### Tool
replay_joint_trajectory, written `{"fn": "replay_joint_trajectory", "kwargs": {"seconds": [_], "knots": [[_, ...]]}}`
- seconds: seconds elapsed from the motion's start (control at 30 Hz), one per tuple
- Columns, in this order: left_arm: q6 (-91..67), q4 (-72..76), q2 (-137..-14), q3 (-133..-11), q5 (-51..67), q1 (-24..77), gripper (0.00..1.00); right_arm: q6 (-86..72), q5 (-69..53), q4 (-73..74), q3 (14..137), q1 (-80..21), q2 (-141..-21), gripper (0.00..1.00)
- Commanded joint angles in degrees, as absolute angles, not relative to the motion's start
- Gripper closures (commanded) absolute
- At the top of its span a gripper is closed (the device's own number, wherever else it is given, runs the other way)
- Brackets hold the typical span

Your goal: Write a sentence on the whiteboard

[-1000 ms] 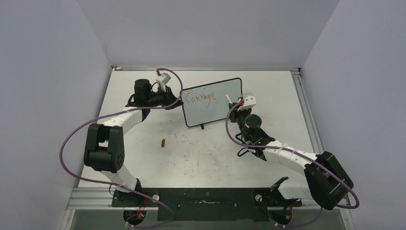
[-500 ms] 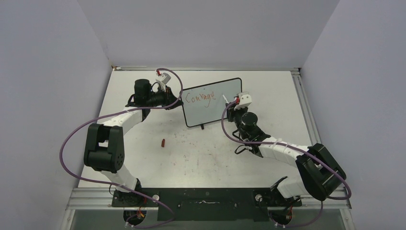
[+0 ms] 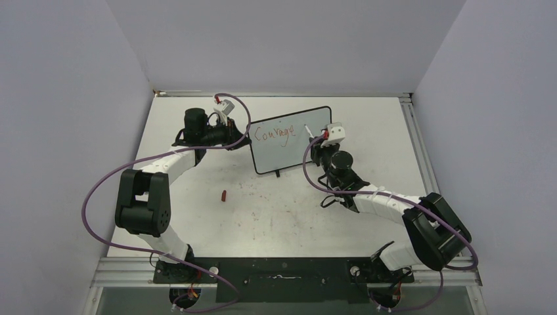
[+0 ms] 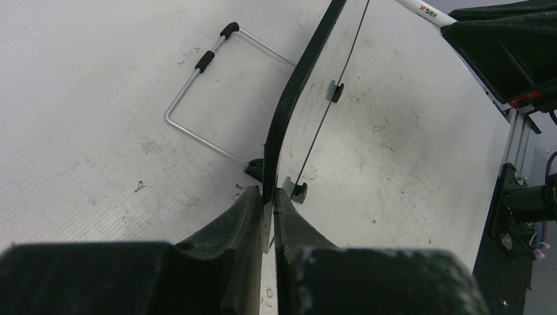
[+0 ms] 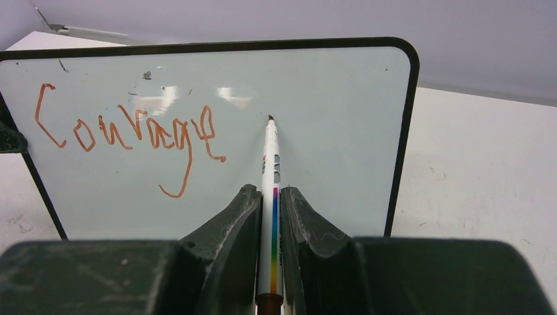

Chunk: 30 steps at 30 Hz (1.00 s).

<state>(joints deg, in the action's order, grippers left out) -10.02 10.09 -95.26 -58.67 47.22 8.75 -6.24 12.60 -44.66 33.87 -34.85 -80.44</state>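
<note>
Movement since a second ago: the right arm's elbow draws in leftward, bringing the right gripper, clenched on a marker, closer to the whiteboard. The marker tip points at the glossy face just right of the red sentence, which reads only "Courage". The left gripper pinches the board's left edge. The board stands upright at upper centre of the bench.

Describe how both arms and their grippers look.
The left arm and right arm are white-shelled links between bulky black joints, each trailed by a looping purple cable. The left gripper and right gripper have matte black, scuffed, tapering fingers.
</note>
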Motion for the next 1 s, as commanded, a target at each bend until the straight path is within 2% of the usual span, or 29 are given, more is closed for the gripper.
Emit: {"fn": "replay_joint_trajectory", "kwargs": {"seconds": [0.0,0.2,0.63,0.97], "knots": [[-9.4,9.1,-93.3,-60.7,47.9,8.3,1.0,-5.7,12.9,-47.8,36.3,-33.9,-81.3,0.95],[-9.4,9.0,-93.3,-60.7,47.9,8.3,1.0,-5.8,15.6,-47.6,35.5,-33.6,-80.5,0.95],[-9.4,9.0,-93.2,-60.7,47.9,8.3,1.0,-5.8,13.2,-48.0,35.1,-33.5,-77.2,0.95],[-9.4,9.0,-93.3,-60.7,47.9,8.2,1.0,-4.7,12.7,-48.8,37.6,-33.5,-80.4,0.95]]}}
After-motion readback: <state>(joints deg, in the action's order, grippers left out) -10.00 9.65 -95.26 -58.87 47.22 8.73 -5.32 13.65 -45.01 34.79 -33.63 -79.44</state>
